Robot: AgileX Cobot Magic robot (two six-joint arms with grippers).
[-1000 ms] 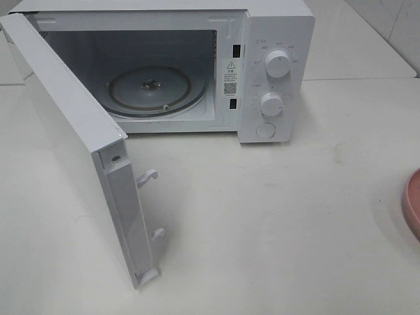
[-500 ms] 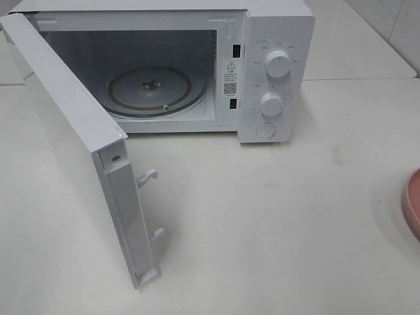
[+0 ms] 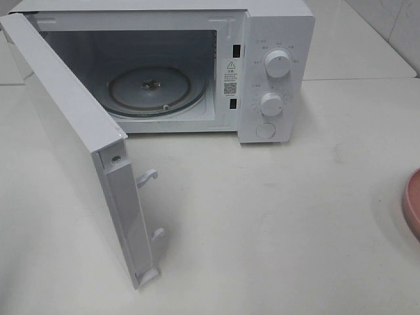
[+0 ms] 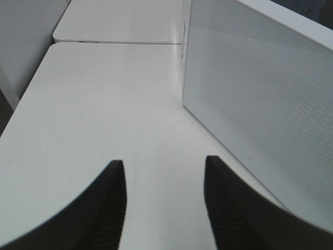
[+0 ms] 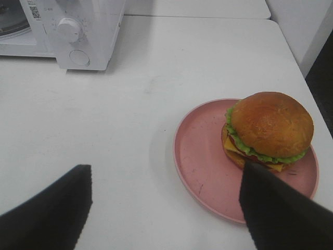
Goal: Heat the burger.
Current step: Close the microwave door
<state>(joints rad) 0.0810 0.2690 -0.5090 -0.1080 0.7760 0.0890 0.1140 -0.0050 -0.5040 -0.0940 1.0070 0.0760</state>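
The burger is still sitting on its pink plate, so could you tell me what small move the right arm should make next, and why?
Probably lower the right gripper forward over the burger until its fingers straddle the bun. They are spread wide and holding nothing, the burger rests untouched on the pink plate, and the microwave already stands with its door swung open and the turntable bare.
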